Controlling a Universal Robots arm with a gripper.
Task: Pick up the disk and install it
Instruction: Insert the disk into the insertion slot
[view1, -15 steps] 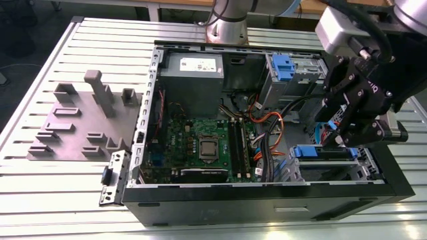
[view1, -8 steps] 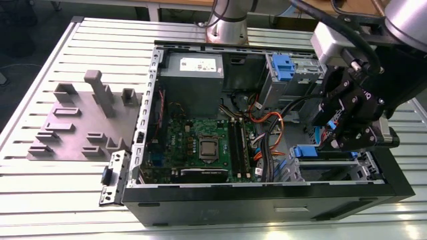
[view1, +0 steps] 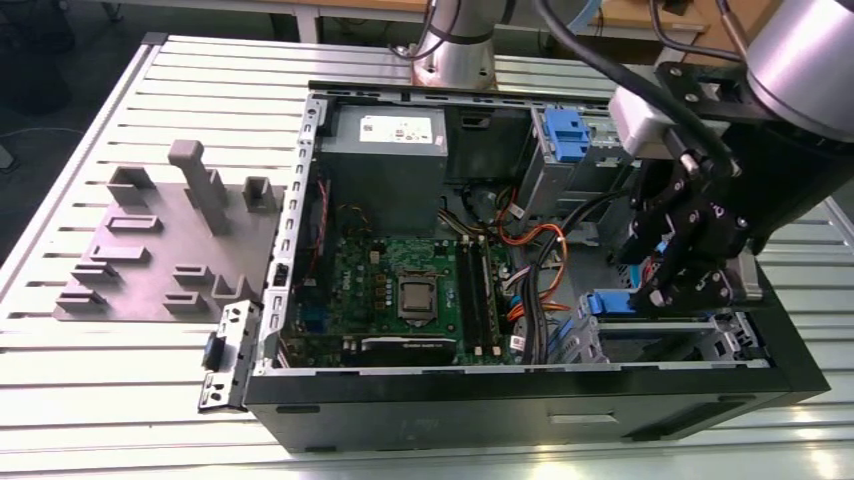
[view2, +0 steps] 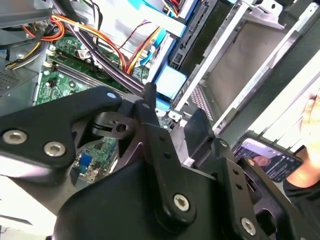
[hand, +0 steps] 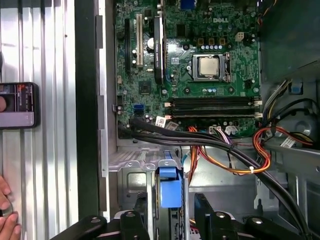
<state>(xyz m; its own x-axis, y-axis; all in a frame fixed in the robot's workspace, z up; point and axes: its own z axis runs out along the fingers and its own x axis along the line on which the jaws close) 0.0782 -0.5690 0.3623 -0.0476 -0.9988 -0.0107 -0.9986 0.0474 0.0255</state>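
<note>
Open computer case (view1: 441, 400) lies on its side on the slatted tabletop (view1: 107, 390); green motherboard (view1: 387, 270) faces up inside, CPU (hand: 208, 66) exposed in its socket; memory slots (hand: 210, 103) just beside the CPU; grey power supply (view1: 387, 150) with a white sticker (view1: 398, 128) sits at the case's far end; orange, red and yellow cables (hand: 225, 162) plus a black bundle cross between board and drive bays. Grey moulded fixture (view1: 160, 240) with slots and upright posts on the tabletop at the exterior view's left, apart from the case; small grey bracket (view1: 227, 355) by the case's near corner. Phone (hand: 17, 105) lies on the tabletop outside the case wall, screen lit.
</note>
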